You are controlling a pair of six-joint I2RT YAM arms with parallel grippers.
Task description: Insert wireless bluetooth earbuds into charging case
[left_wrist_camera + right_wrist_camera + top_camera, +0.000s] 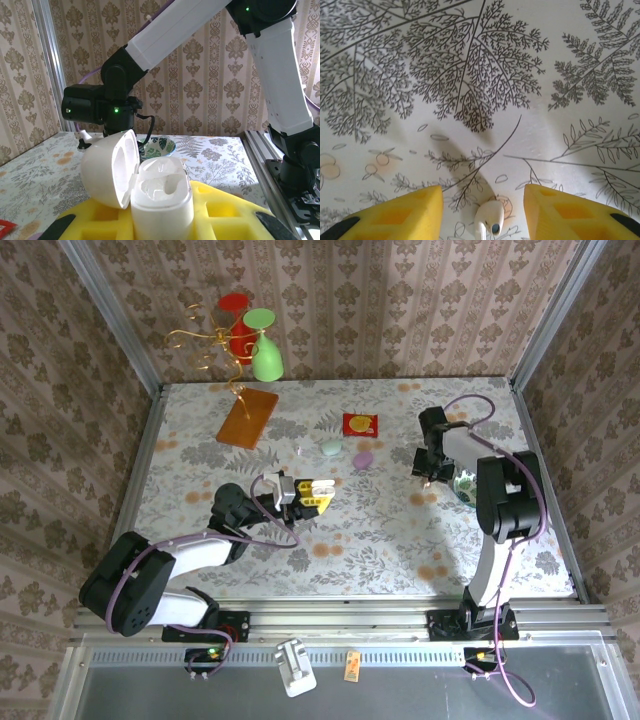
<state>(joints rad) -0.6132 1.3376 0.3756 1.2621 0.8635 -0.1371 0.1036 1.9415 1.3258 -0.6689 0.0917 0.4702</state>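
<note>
White pebble-shaped charging case is clamped upright in my left gripper, base down between the jaws. Its lid is flipped open and hangs off the hinge, on the left in the wrist view, with its hollow inside facing the body. The wells in the body look pale and glossy; can't tell if a bud sits in them. One white earbud lies between the spread jaws of my right gripper, touching neither side. It has a small dark spot on its near end.

Two arms with white shells, black joints, purple cables, yellow end effector fingers, green status lights
</note>
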